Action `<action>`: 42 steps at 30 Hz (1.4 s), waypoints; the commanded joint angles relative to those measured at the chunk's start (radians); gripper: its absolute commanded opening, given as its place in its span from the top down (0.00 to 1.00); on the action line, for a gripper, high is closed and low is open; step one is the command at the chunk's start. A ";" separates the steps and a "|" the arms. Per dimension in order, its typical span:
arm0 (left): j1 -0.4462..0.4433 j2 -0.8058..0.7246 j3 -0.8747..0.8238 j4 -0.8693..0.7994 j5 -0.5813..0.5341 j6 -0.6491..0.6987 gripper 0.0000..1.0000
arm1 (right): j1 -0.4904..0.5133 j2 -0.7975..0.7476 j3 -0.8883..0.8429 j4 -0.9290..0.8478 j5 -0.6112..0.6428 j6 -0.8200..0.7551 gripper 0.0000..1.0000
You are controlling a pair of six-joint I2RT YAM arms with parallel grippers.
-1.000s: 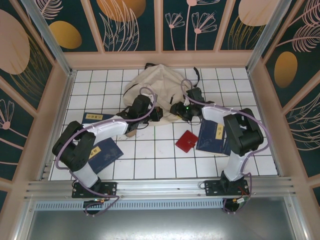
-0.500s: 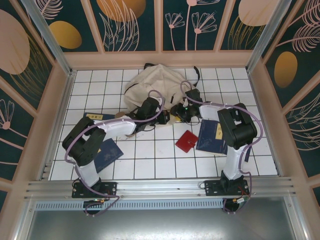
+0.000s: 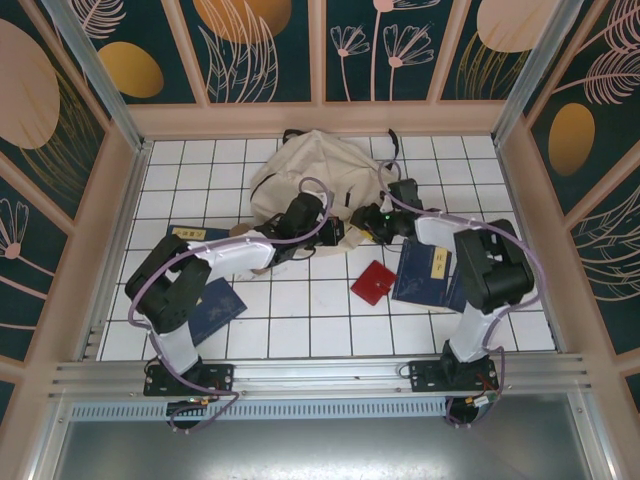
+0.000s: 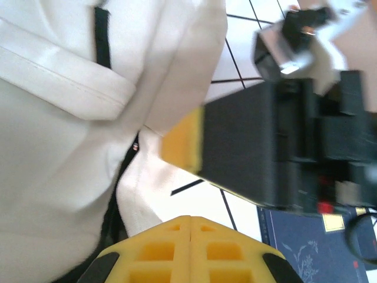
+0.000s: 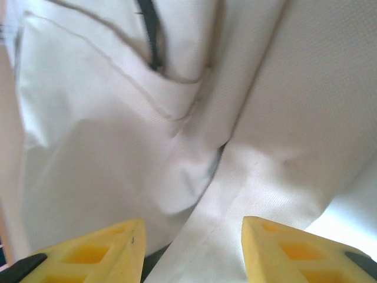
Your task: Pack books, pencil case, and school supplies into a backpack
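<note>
The cream-beige backpack point(image 3: 315, 175) lies slumped at the back middle of the tiled table. My left gripper point(image 3: 335, 233) is at its near edge, and its yellow fingers point(image 4: 189, 227) are shut with nothing between them, beside the fabric point(image 4: 59, 147). My right gripper point(image 3: 363, 222) faces it from the right, open, with a fold of backpack cloth point(image 5: 235, 171) lying ahead of its spread fingertips point(image 5: 194, 236). Navy books lie at left point(image 3: 215, 308), far left point(image 3: 192, 235) and right point(image 3: 428, 272). The red square case point(image 3: 373, 282) lies in the middle. The pencil case is hidden.
The right gripper's black body with its yellow fingertip point(image 4: 182, 141) hangs close in front of the left wrist camera. A navy book corner point(image 4: 306, 247) lies under it. Wooden walls point(image 3: 320, 118) close the table on three sides; bare tiles point(image 3: 310, 320) lie near the front.
My left arm has stretched rightward along the backpack's near edge toward the right gripper. The right gripper has shifted slightly right and back. The backpack has spread a little to the right.
</note>
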 commanded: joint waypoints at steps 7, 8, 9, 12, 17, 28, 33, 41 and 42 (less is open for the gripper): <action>0.010 -0.062 -0.006 -0.035 -0.066 -0.006 1.00 | 0.055 -0.166 -0.256 0.286 -0.117 0.474 0.41; 0.009 -0.062 -0.005 -0.037 -0.067 -0.004 1.00 | 0.069 -0.147 -0.247 0.312 -0.128 0.508 0.41; 0.009 -0.062 -0.003 -0.040 -0.070 -0.003 1.00 | 0.083 -0.127 -0.241 0.354 -0.137 0.548 0.41; 0.008 -0.062 -0.010 -0.044 -0.079 0.003 1.00 | 0.106 -0.059 -0.210 0.441 -0.153 0.625 0.41; 0.010 -0.097 -0.016 -0.047 -0.087 0.007 1.00 | 0.111 0.006 -0.194 0.499 -0.138 0.681 0.46; 0.011 -0.164 -0.063 -0.106 -0.255 0.013 1.00 | 0.089 0.036 -0.183 0.458 -0.082 0.664 1.00; 0.015 -0.244 -0.149 -0.204 -0.454 0.027 1.00 | 0.054 0.001 -0.224 0.420 -0.016 0.650 1.00; 0.067 -0.346 -0.256 -0.207 -0.535 -0.021 1.00 | 0.047 -0.015 -0.231 0.381 0.054 0.642 1.00; 0.073 -0.347 -0.261 -0.202 -0.526 -0.021 1.00 | 0.045 -0.017 -0.231 0.380 0.052 0.639 1.00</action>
